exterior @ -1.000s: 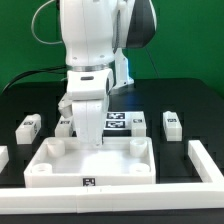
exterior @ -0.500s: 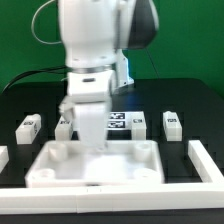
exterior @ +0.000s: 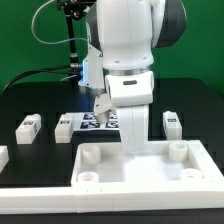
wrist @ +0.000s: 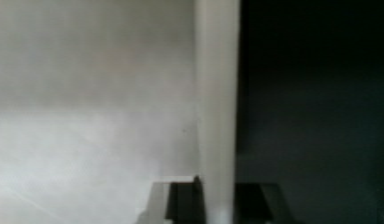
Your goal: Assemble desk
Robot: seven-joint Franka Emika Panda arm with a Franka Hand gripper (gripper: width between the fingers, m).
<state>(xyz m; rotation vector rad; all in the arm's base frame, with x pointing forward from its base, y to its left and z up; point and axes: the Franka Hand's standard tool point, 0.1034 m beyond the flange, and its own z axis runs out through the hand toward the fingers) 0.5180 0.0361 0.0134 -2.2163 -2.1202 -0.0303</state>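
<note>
The arm [exterior: 125, 60] hides much of the marker board [exterior: 88, 120]; the wrist view blurs the tabletop [wrist: 215, 100]; leg post [exterior: 29, 126] tags are unreadable.

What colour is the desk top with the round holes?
The desk top is white, best seen in the exterior view.

I see the marker board [exterior: 90, 121] lying on the black table [exterior: 30, 100] toward the far side. A low white rail [exterior: 35, 193] runs along the near edge, and a green backdrop [exterior: 20, 40] stands behind.

Behind the tabletop [exterior: 150, 168] lie leg posts [exterior: 28, 126], the marker board [exterior: 90, 120] between them.
</note>
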